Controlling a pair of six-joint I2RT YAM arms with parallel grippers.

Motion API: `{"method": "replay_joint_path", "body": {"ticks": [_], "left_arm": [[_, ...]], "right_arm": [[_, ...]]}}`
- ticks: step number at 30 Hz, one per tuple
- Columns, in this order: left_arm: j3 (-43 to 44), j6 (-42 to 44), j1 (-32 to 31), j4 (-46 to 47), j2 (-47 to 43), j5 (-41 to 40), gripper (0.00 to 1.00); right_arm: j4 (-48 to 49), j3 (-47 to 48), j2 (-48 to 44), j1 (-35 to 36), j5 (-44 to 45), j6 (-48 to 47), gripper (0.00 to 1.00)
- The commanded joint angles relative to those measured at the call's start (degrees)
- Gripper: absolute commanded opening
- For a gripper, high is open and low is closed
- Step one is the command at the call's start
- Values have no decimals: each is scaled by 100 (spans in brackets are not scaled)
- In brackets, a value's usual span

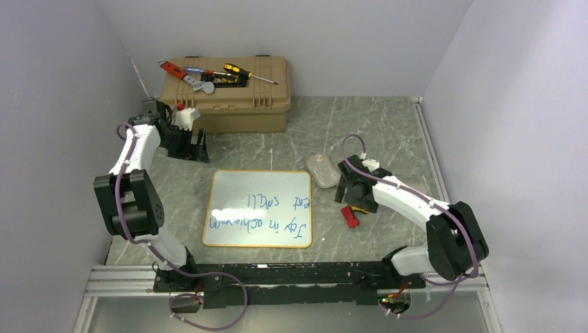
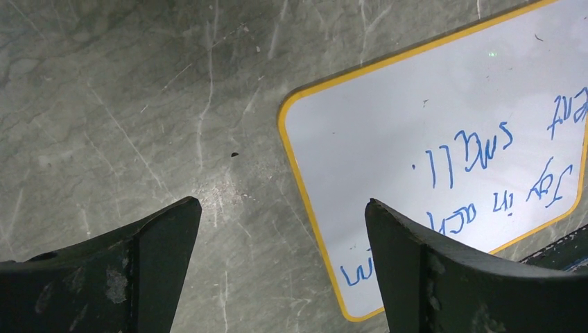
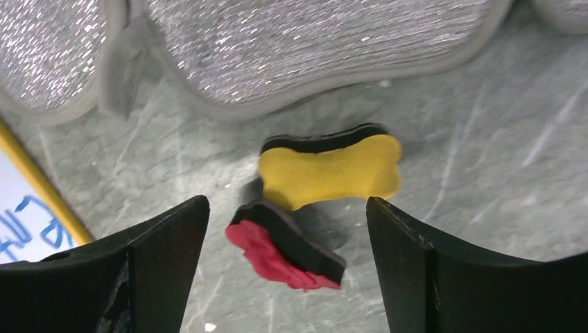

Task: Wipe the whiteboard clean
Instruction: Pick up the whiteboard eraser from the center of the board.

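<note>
The whiteboard lies flat in the middle of the table, with an orange-tan frame and blue handwriting; it also shows in the left wrist view. A red eraser leans on its edge beside a yellow bone-shaped eraser; the red one shows right of the board. My right gripper is open just above them, with the red eraser between its fingers but not held. My left gripper is open and empty above the table by the board's corner, at the far left in the top view.
A tan toolbox with screwdrivers and a wrench on its lid stands at the back. A silver-grey pouch lies just beyond the erasers, also seen from the right wrist. Walls close in on both sides.
</note>
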Motion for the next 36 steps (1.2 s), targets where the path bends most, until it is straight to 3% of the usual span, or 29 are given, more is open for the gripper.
{"method": "replay_joint_path", "body": {"ticks": [1,7,9,13,19,20,23,28,32,36], "left_arm": [[99,143,-30,-80,34,184,95],[97,141,-31,-37,157,107,95],[123,130,-29,-57,215,100,95],[175,154,-26,-84,258,94,95],[265,217,-26,-189,220,147,95],[273,222,-31,-208,211,166,94],[268,235,-32,-251,166,252,94],[208,226,-36,-232,144,272,94],[164,241,-40,-229,152,289,94],[215,259,-49,-282,172,291,93]], "right_arm": [[426,68,148,363,-370,208,87],[583,80,339,887,-622,254,82],[587,35,360,994,-708,279,77],[412,-86,203,1400,-766,463,56],[-202,-402,-556,1792,-1111,850,49],[-287,-380,-616,1790,-1115,818,51],[-616,-127,-631,1727,-908,745,70],[-605,98,-726,713,-557,761,98],[-285,160,-502,-6,-412,930,100],[-116,469,148,-435,-321,955,94]]}}
